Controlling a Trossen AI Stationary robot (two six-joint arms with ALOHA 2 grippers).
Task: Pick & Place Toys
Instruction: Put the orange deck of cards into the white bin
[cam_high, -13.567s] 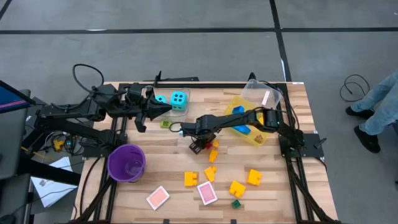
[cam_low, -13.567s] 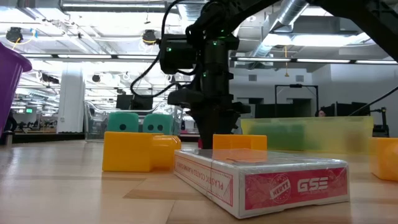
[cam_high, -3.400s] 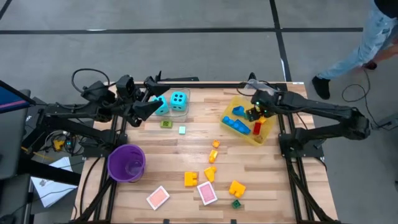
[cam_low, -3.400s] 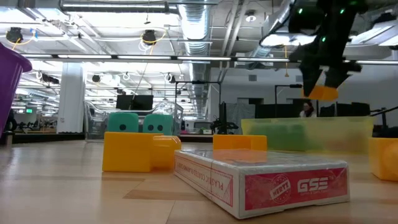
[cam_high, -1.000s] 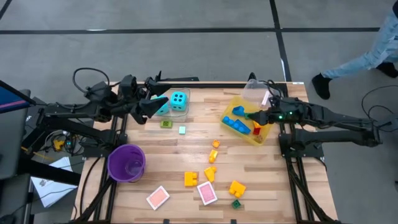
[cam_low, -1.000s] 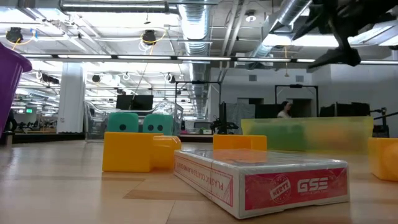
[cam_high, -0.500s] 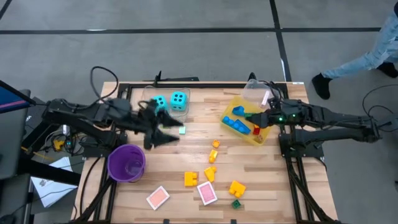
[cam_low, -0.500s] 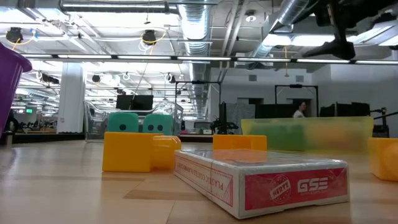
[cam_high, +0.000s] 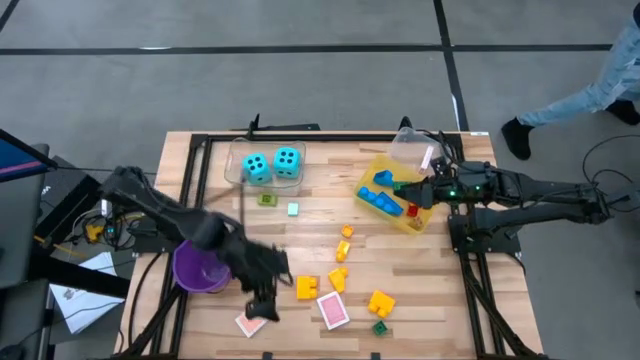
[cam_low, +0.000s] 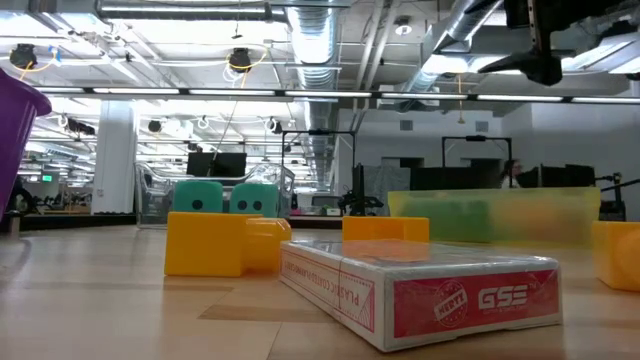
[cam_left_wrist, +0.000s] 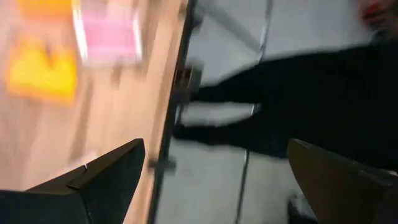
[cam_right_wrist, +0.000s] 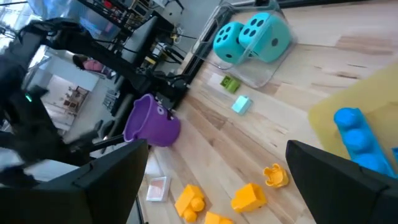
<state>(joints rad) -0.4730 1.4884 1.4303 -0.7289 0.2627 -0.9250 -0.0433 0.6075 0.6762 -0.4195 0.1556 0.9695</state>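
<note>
Pale wood planks make up the table (cam_high: 310, 235), and the toys lie scattered over it. The two cyan dice (cam_high: 272, 164) sit side by side near the far edge, inside a clear container. Yellow and orange bricks (cam_high: 340, 278) are strewn across the middle and near side, with a pink card (cam_high: 333, 311) among them and another pink card (cam_high: 252, 321) close to the near edge. Blue bricks (cam_high: 382, 199) lie in the yellow bin (cam_high: 400, 192) on the right. The left gripper (cam_high: 262, 300) hangs high over the near-left part of the table, above that second card and beside the purple cup (cam_high: 198, 268), its fingers spread wide with nothing between them. The right gripper (cam_high: 413, 190) hovers over the bin, fingers likewise apart and empty.
</note>
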